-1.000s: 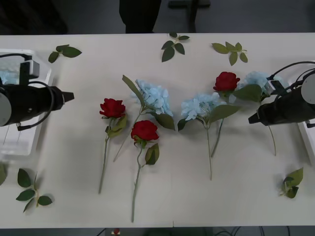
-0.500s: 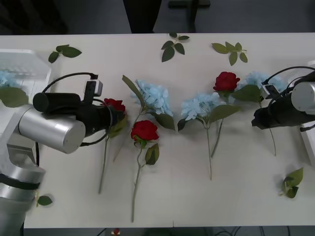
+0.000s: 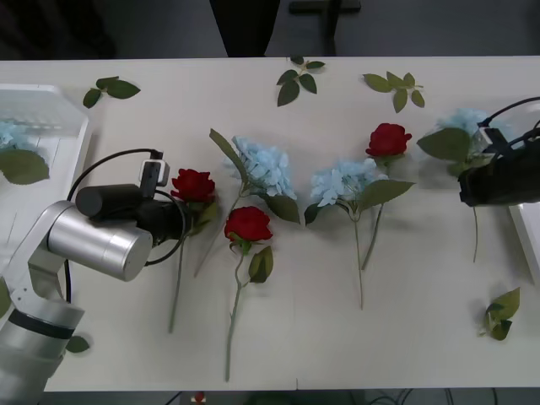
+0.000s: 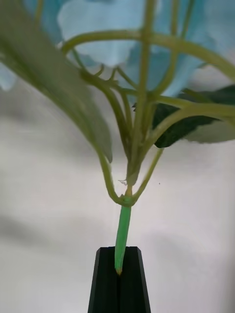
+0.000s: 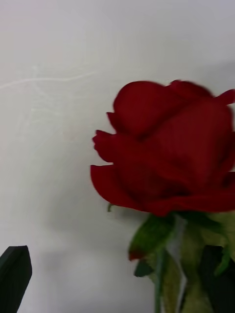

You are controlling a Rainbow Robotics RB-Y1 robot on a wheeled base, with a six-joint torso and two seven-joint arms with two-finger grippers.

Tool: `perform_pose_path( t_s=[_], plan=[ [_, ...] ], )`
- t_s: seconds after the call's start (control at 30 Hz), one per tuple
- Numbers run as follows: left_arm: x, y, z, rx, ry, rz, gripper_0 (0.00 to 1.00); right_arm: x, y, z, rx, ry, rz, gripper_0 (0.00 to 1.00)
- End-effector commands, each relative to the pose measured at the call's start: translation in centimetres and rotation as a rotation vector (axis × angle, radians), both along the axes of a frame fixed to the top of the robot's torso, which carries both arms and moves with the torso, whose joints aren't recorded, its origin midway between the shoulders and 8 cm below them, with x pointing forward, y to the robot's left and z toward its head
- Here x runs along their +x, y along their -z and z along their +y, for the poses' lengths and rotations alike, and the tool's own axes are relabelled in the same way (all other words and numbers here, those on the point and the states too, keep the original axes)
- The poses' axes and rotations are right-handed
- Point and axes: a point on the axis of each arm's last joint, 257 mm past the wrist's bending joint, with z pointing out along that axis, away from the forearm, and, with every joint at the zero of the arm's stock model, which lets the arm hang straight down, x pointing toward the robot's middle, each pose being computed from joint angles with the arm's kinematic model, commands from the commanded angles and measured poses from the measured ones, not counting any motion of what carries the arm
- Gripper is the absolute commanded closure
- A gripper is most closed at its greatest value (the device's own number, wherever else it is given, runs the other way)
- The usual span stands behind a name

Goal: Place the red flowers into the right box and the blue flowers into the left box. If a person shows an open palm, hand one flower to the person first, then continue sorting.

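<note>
My left gripper (image 3: 184, 221) is open at the leftmost red flower (image 3: 192, 185), just below the bloom. Its black fingertips (image 5: 14, 273) stand either side of the stem under the red flower (image 5: 166, 151). Two more red flowers (image 3: 248, 224) (image 3: 388, 139) lie on the table. My right gripper (image 3: 467, 191) is shut on the stem of a blue flower (image 3: 462, 125), held near the table's right end; the stem (image 4: 122, 234) sits between the closed fingers. Two blue flowers (image 3: 266, 165) (image 3: 342, 181) lie mid-table. Another blue flower (image 3: 10, 135) lies in the left box (image 3: 63, 126). The right box (image 3: 525, 232) shows at the right edge.
Loose green leaf sprigs (image 3: 110, 88) (image 3: 299, 80) (image 3: 396, 89) lie along the table's far side, and others (image 3: 502, 314) (image 3: 76, 344) near the front corners. The long stems of the lying flowers reach toward the front edge.
My left arm swung from the left box over to the leftmost red flower. My right gripper closed on the stem of the blue flower.
</note>
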Motion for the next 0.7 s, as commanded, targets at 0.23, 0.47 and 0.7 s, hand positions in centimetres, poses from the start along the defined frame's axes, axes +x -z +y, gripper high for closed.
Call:
perform_pose_path(
  t_s=[0.23, 0.47, 0.7],
  plan=[
    [2.7, -0.9, -2.0, 0.054, 0.023, -0.032, 0.0, -1.8, -14.4, 6.6, 0.234, -0.433, -0.251, 1.0],
    [2.6, -0.3, -1.9, 0.08, 0.026, -0.028, 0.5, -5.5, -20.2, 17.3, 0.604, -0.679, -0.35, 1.0],
    [2.6, -0.3, -1.9, 0.081, 0.03, -0.032, 1.0, -7.0, -24.2, 22.6, 0.688, -0.78, -0.465, 1.0]
  ],
)
